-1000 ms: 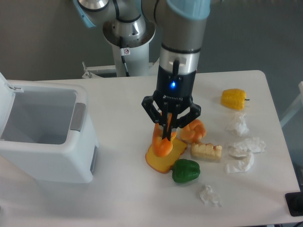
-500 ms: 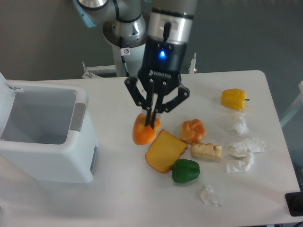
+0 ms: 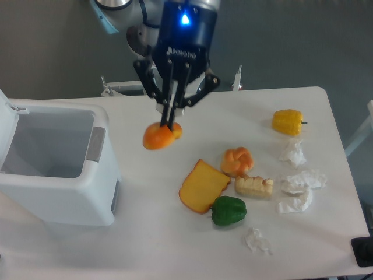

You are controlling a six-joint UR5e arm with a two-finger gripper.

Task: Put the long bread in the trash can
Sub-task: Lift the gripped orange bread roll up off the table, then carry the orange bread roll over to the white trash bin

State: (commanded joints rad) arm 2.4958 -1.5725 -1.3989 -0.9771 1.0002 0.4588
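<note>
hand (image 3: 171,124) pinches long bread (image 3: 161,136) at upper end, loaf hanging above table (image 3: 175,245). looks light, smooth, likely slippery; mid-body grip safer. trash can (image 3: 55,169) open, frame left.

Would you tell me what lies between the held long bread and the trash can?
Nothing: the fixed camera shows bare table between long bread and trash can.

White lettering "ROBOTIQ" on the black body of the end effector (image 3: 171,119), just below its blue indicator light (image 3: 185,18).
</note>
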